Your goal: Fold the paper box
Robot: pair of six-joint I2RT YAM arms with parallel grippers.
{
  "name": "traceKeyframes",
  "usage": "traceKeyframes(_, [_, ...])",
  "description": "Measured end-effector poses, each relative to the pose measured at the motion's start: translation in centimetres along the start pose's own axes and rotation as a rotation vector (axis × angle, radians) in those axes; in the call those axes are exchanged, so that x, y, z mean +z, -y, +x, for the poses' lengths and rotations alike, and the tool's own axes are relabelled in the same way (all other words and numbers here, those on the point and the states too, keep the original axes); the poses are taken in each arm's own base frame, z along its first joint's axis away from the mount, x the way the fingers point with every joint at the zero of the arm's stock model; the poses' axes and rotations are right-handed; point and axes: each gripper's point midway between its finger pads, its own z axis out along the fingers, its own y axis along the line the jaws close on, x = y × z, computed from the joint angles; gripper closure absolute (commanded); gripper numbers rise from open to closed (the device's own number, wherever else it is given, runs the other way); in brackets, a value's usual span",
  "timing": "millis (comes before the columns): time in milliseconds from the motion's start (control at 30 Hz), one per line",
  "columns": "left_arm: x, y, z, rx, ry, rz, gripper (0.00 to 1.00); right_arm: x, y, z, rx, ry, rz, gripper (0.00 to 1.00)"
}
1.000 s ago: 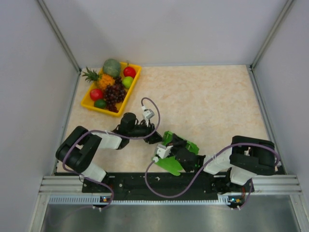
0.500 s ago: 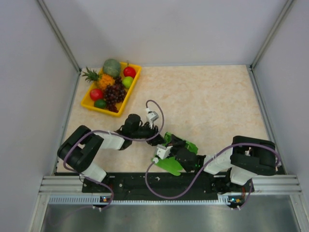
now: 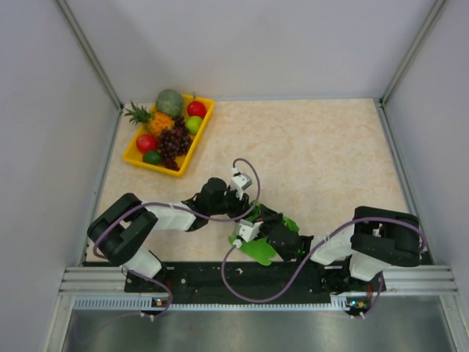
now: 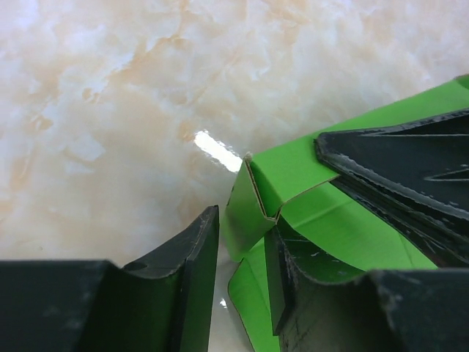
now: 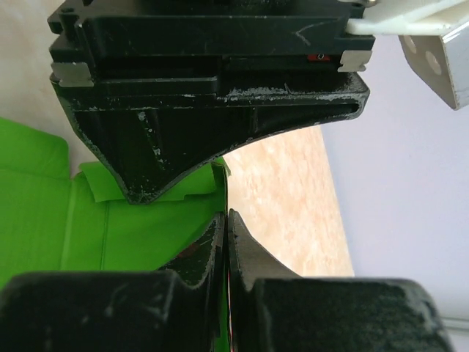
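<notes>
At the overhead view's lower centre, the right gripper (image 5: 226, 217) clamped the bright green thin card box (image 3: 261, 251); the left gripper (image 4: 242, 229) gaped around one of its corners.

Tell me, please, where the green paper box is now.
In the top view, the bright green paper box lies front-centre, between the left gripper and the right gripper.

The paper box (image 3: 258, 251) lies on the table (image 3: 330, 147) at mid near edge, between the left gripper (image 4: 242, 235) on its left and the right gripper (image 5: 226, 220) on its right. A fruit tray (image 3: 199, 138) occupies the far-left corner.
</notes>
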Motion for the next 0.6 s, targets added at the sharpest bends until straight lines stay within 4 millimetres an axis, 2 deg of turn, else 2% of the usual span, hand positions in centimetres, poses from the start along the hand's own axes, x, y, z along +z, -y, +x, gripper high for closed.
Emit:
traceKeyframes(33, [0.1,-0.2,0.0,0.007,0.001,-0.024,0.6,0.0,0.0,0.0,0.001,0.001,-0.001,1.0])
traceKeyframes(100, [0.0,-0.7,-0.1,0.017,0.01,-0.061,0.59,0.0,0.0,-0.1,0.003,0.005,-0.002,1.0])
traceKeyframes(300, [-0.5,-1.2,0.0,0.023,0.034,-0.103,0.62,0.1,-0.2,-0.7,0.019,0.034,-0.013,1.0])
traceKeyframes(433, [-0.5,-1.1,-0.1,0.024,0.036,-0.104,0.57,0.1,-0.2,-0.7,0.016,0.035,-0.016,1.0])
traceKeyframes(600, [-0.5,-1.3,0.1,0.025,0.048,-0.122,0.57,0.1,-0.3,-0.6,-0.013,0.024,-0.025,1.0])
